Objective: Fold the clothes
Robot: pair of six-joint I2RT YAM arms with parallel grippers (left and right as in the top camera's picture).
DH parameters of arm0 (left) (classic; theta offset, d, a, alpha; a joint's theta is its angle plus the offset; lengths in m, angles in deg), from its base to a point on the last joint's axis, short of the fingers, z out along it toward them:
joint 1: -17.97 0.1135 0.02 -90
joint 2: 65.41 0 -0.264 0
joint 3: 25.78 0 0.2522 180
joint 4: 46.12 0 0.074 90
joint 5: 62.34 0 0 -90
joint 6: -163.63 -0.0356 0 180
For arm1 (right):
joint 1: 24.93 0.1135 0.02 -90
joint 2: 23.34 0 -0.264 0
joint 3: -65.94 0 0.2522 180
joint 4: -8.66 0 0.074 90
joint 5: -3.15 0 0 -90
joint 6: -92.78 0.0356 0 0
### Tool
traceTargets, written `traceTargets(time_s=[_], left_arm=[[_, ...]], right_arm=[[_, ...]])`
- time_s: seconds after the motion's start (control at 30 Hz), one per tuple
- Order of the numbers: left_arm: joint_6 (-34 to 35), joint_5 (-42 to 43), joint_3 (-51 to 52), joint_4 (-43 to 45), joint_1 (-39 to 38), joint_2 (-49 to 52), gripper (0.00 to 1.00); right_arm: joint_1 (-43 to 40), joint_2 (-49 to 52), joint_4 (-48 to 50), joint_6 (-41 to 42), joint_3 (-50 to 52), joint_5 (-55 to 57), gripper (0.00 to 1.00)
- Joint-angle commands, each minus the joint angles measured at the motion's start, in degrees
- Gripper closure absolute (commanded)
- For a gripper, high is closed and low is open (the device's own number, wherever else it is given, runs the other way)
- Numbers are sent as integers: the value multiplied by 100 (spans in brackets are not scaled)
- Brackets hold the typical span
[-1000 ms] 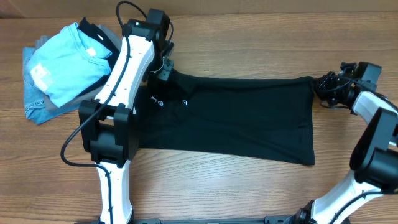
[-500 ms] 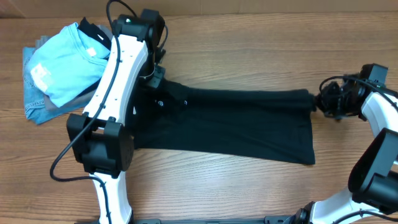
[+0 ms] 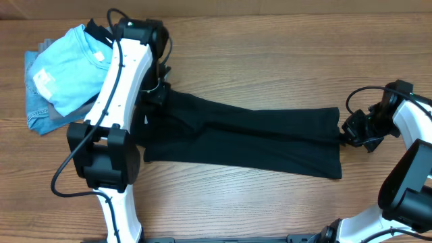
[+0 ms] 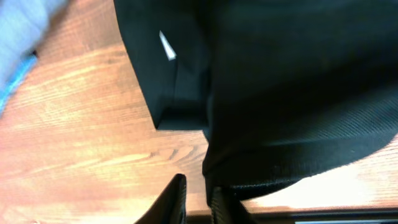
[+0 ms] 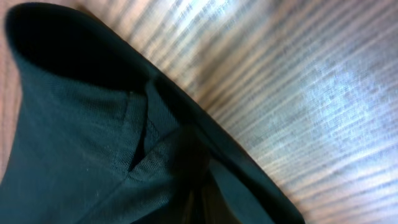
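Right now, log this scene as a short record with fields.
shirt: black polo shirt, lying bunched lengthwise across the table
right gripper: shut on the shirt's hem end
left gripper: at the collar end; grip unclear
beside it: light blue T-shirt atop a folded pile
fold: not finished

You see a light blue T-shirt [image 3: 67,67] on grey [image 3: 75,113] and denim garments [image 3: 37,116], at the table's [image 3: 270,40] far-left corner.

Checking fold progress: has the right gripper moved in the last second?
Yes. The right gripper moved down the overhead view, toward the black shirt's unmoved lower corner.
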Motion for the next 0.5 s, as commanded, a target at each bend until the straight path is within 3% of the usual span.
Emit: traceTargets(time_s=[0.0, 0.13, 0.17, 0.23, 0.27, 0.47], left_arm=[[131, 22, 334, -22, 221, -118, 87], [190, 105, 479, -22, 302, -118, 86], [188, 153, 479, -22, 299, -118, 81], [190, 157, 479, -22, 299, -118, 63], [195, 208, 479, -22, 297, -118, 57], [-87, 1403, 479, -9, 273, -120, 52]], right_arm=[[-17, -157, -87, -17, -87, 195, 94], [-17, -157, -221, -37, -87, 197, 90], [-17, -157, -245, -39, -87, 197, 85], [-17, -155, -302, -39, -87, 199, 61], [-17, -155, -323, -39, -87, 197, 41], [-66, -155, -188, -39, -87, 184, 30]])
